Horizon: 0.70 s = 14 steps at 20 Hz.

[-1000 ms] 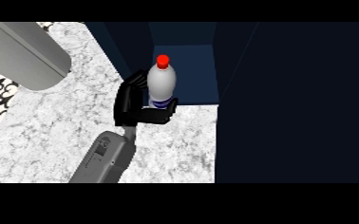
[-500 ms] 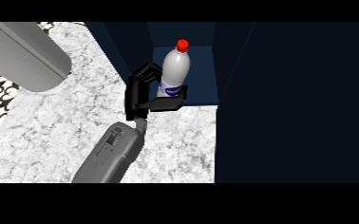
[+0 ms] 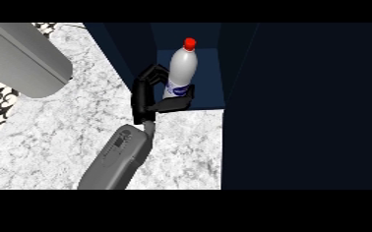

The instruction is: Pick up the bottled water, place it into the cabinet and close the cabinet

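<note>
The bottled water (image 3: 181,71) is white with a red cap and a blue label. It stands nearly upright in the opening of the dark blue cabinet (image 3: 207,86), its base hidden by my hand. My left hand (image 3: 144,97) is curled round the bottle's lower part, fingers on its left and thumb below the label. Its grey forearm (image 3: 116,159) comes up from the lower edge. My right hand does not show.
A wide dark panel (image 3: 298,108) of the cabinet fills the right side. The marbled counter (image 3: 80,113) lies under the forearm. A big grey cylinder (image 3: 29,61) crosses the upper left corner.
My left hand has carried the bottle up and to the right, from the counter's edge into the cabinet opening. The forearm has followed.
</note>
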Each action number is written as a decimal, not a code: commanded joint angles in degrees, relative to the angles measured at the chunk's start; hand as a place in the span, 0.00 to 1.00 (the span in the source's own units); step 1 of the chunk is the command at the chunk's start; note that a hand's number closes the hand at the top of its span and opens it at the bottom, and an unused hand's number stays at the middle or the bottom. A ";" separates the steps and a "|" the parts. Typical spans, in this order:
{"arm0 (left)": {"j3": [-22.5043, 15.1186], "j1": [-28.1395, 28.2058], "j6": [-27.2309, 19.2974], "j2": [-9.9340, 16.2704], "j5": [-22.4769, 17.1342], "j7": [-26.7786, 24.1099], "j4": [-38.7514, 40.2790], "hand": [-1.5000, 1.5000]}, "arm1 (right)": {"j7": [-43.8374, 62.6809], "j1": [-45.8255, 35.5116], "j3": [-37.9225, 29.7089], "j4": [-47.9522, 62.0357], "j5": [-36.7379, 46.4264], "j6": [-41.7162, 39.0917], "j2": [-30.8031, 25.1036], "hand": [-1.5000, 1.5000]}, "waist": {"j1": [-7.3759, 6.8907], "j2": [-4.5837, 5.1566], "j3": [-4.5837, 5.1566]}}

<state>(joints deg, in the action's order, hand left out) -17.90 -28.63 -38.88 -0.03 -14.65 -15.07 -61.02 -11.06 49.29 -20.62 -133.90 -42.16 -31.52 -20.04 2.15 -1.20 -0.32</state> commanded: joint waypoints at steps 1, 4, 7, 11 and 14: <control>3.77 -13.11 5.49 0.73 -1.35 2.71 10.71 1.00 | 1.74 -1.37 0.11 -3.68 -3.23 1.78 -0.36 0.00 | 1.14 2.13 0.43; 6.55 -17.49 6.69 0.10 -2.15 0.23 18.67 1.00 | 2.39 0.50 -2.38 -4.44 -6.13 1.40 -1.12 0.00 | 0.90 1.89 0.43; 7.05 -20.78 5.13 0.05 -2.40 -4.41 25.35 1.00 | 0.88 0.92 -3.12 -4.37 -7.34 -1.08 -2.21 0.00 | 2.37 2.29 0.47; 9.43 -28.14 5.37 0.06 -1.24 -4.54 33.48 1.00 | 1.97 -0.21 -0.11 -5.51 -3.66 1.46 -0.64 0.00 | 2.29 2.54 0.46; 9.07 -29.03 4.97 0.05 -0.58 -6.88 38.02 0.00 | 2.08 1.14 -1.12 -5.23 -5.53 -0.36 -1.63 0.00 | 2.53 2.36 0.44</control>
<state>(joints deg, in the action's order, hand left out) -9.38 -54.65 -33.92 0.32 -15.63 -19.40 -29.38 -11.12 48.26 -20.55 -133.33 -43.66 -32.03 -21.17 4.19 1.09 0.11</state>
